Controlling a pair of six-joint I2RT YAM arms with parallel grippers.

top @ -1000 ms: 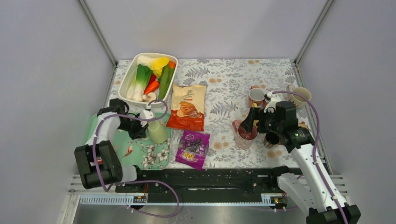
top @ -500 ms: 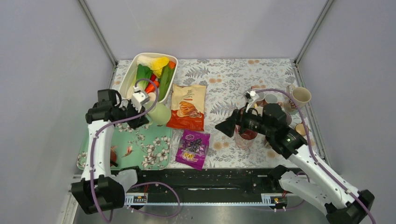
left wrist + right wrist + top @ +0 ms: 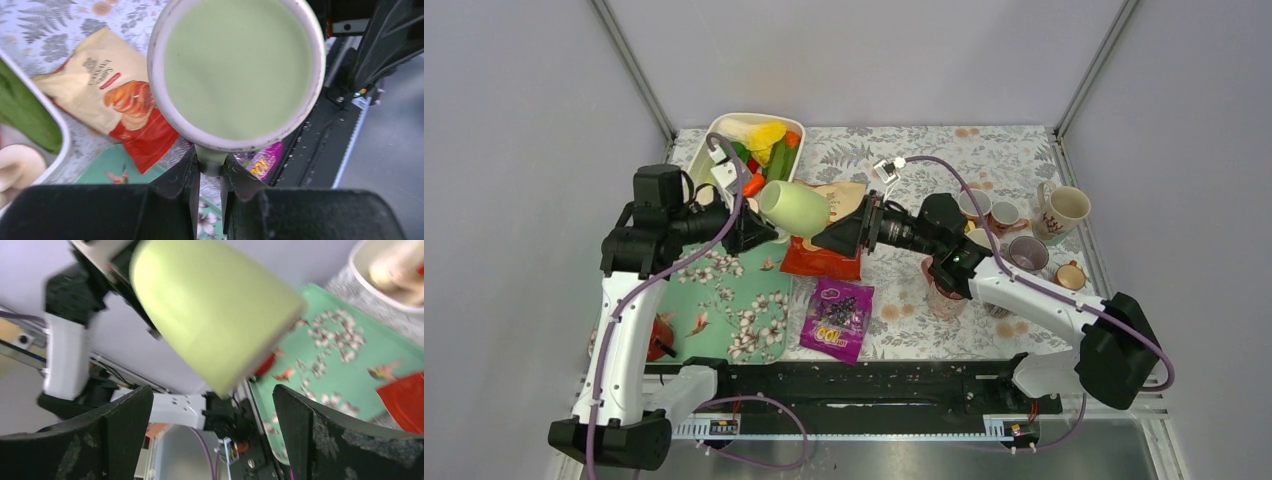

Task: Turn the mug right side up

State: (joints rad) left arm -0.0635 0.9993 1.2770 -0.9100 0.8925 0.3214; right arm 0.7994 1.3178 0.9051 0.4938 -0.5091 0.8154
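A pale green mug (image 3: 795,208) hangs tilted on its side in the air above the tray's far right corner. My left gripper (image 3: 752,228) is shut on its handle (image 3: 210,159); in the left wrist view the round green end of the mug (image 3: 237,70) fills the frame above the two pinching fingers. My right gripper (image 3: 829,238) stands open just right of the mug, pointing at it. In the right wrist view the mug (image 3: 210,315) lies ahead of the wide-apart fingers (image 3: 122,432) and touches neither.
A green floral tray (image 3: 724,305) lies under the left arm. Behind it stands a white dish (image 3: 692,185) of vegetables. An orange snack bag (image 3: 829,255) and a purple packet (image 3: 839,315) lie mid-table. Several mugs (image 3: 1064,210) and a pink cup (image 3: 944,290) stand at right.
The left arm has lifted the mug off the tray and carried it up and right, tipping it. The right arm has swung left from the cups toward the mug, jaws still open.
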